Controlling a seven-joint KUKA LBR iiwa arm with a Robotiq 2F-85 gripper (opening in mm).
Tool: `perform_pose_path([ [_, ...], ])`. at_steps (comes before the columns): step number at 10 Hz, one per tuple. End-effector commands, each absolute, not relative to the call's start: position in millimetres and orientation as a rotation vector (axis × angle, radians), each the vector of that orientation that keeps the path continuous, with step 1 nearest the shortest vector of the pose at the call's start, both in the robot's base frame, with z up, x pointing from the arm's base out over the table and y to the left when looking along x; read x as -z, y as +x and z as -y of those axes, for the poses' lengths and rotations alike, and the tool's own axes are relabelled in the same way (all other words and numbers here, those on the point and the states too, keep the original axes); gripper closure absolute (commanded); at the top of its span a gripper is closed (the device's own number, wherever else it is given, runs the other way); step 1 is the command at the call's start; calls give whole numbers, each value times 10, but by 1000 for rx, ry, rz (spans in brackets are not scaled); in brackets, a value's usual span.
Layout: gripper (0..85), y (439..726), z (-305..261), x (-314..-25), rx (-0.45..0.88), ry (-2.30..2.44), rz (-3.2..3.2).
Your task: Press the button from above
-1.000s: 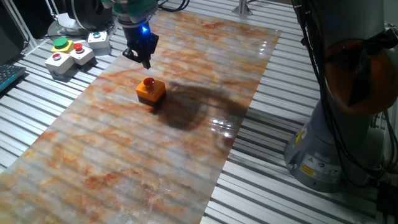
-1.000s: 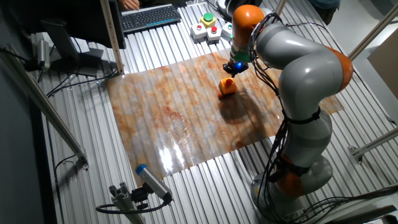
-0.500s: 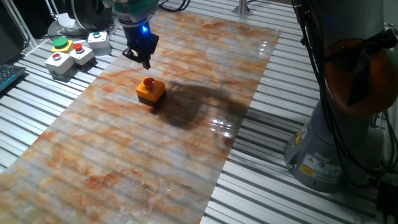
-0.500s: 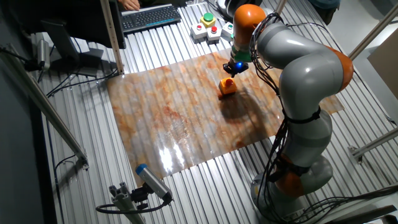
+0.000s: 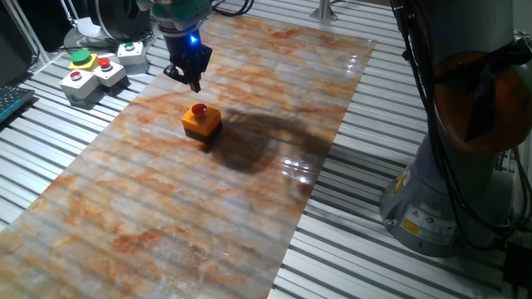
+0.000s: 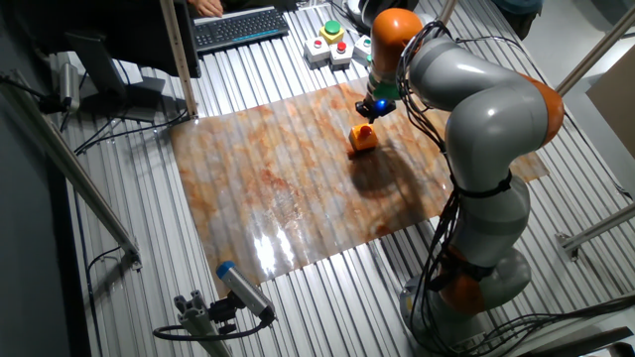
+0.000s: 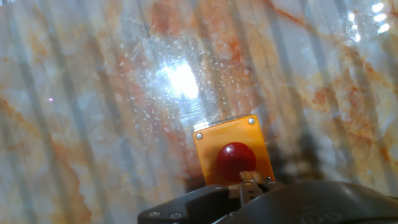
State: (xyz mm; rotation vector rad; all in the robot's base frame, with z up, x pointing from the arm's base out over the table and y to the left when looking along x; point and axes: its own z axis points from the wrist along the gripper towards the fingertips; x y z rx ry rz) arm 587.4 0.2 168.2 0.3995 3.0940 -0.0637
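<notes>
The button (image 5: pixel 199 109) is a small red dome on a square orange box (image 5: pixel 202 124), standing on the marbled sheet (image 5: pixel 208 199). It also shows in the other fixed view (image 6: pixel 363 131) and in the hand view (image 7: pixel 236 157). My gripper (image 5: pixel 196 83) hangs above the sheet, just behind and above the button, pointing down and apart from it. In the hand view the fingertips (image 7: pixel 249 182) meet with no gap between them at the bottom edge, just below the red dome. The gripper holds nothing.
Grey boxes with red buttons (image 5: pixel 91 76) and one with a green button (image 5: pixel 81 57) stand at the far left, off the sheet. A keyboard (image 6: pixel 238 25) lies beyond them. The arm's base (image 5: pixel 465 149) stands at the right on the ribbed table.
</notes>
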Motion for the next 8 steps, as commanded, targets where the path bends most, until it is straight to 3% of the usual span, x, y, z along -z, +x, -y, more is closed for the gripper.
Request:
perform_pose_path([
  [1, 850, 5875, -3, -1681, 69, 398, -3092],
  [8, 850, 5874, -23, -1675, 59, 398, -3092],
])
